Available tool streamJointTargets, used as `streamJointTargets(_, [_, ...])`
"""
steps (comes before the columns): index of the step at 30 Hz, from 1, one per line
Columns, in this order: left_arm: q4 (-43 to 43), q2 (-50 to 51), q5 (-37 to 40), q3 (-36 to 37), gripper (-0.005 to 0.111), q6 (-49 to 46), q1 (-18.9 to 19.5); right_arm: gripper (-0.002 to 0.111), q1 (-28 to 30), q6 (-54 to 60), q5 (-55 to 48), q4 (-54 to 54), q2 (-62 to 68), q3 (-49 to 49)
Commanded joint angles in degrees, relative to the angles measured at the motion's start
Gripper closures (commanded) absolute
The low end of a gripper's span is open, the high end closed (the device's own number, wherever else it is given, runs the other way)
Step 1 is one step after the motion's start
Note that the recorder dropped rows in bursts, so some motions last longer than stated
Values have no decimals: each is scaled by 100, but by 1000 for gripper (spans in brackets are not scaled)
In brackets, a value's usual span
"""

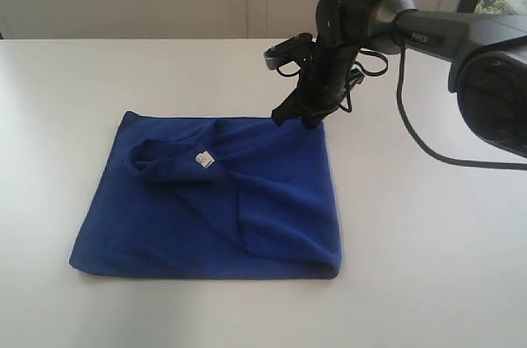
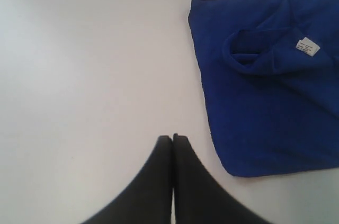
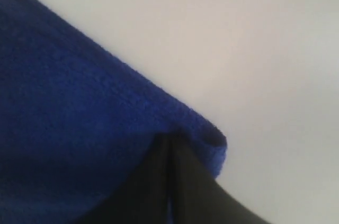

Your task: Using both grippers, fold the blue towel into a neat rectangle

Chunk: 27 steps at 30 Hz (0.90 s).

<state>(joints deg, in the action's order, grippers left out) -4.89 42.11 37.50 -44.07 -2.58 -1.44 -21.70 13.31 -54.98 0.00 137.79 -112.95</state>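
The blue towel (image 1: 206,200) lies folded on the white table, roughly rectangular, with a rumpled flap and its white tag (image 1: 204,159) on top. My right gripper (image 1: 298,118) points down at the towel's far right corner. In the right wrist view its jaws (image 3: 170,136) are closed with the plush corner (image 3: 209,139) bunched round the tips. My left gripper (image 2: 172,138) is shut with nothing in it, over bare table to the left of the towel (image 2: 275,102); the tag (image 2: 307,46) shows there too. The left arm is outside the exterior view.
The white table (image 1: 428,266) spreads on all sides of the towel. A black cable (image 1: 412,130) hangs from the right arm (image 1: 461,35) down to the table at the right. A pale wall runs behind the table's far edge.
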Motion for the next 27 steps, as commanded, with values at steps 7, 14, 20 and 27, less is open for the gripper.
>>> streamJointTargets(7, [-19,-50,22,32,107,-26,12,108,344,-666,-1229,-907,-108,751])
streamJointTargets(14, [-19,-50,22,32,107,-26,12,108,408,-962,-368,-953,-925,2365])
streamJointTargets(20, [-19,-50,22,32,107,-26,12,108,408,-1377,229,-880,-1795,3545])
streamJointTargets(27, [-19,-50,22,32,107,-26,12,108,408,-1824,686,-744,-2752,4871])
